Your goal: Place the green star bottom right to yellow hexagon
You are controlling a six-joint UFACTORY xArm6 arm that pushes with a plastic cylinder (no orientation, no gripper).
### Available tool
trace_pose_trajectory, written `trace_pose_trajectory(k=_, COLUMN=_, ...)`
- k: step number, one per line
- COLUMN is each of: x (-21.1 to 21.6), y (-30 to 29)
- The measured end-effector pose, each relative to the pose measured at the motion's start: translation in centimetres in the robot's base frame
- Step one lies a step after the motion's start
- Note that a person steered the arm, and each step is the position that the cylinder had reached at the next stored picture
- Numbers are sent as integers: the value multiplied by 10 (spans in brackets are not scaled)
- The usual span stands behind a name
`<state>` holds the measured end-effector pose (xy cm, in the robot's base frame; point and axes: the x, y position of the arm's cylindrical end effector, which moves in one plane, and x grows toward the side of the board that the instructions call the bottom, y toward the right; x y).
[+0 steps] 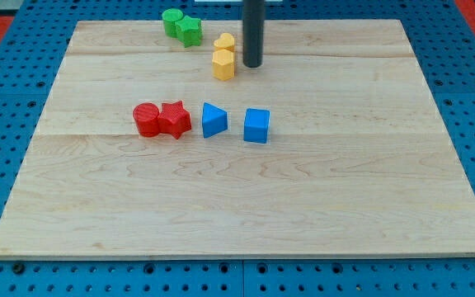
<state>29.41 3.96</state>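
The green star sits near the view's top, touching a green round block on its left. The yellow hexagon lies lower and to the right of the star, with a yellow heart just above it. My tip rests on the board just right of the yellow hexagon, a small gap apart. The green star lies up and to the left of the hexagon, on the far side of it from my tip.
A red round block and a red star touch at the view's middle left. A blue triangle and a blue cube stand to their right. The wooden board lies on a blue pegboard.
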Motion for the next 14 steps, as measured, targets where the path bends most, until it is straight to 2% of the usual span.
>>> trace_pose_trajectory(k=1, x=-19, y=24)
trace_pose_trajectory(k=2, x=-57, y=30)
trace_pose_trajectory(k=3, x=-93, y=-12)
trace_pose_trajectory(k=4, x=-100, y=-48)
trace_pose_trajectory(k=7, x=-103, y=-194)
trace_pose_trajectory(k=8, x=-103, y=-208)
trace_pose_trajectory(k=9, x=-102, y=-197)
trace_pose_trajectory(k=11, x=-91, y=-124)
trace_pose_trajectory(k=12, x=-55, y=-124)
trace_pose_trajectory(k=13, x=-40, y=-131)
trace_pose_trajectory(k=14, x=-43, y=-165)
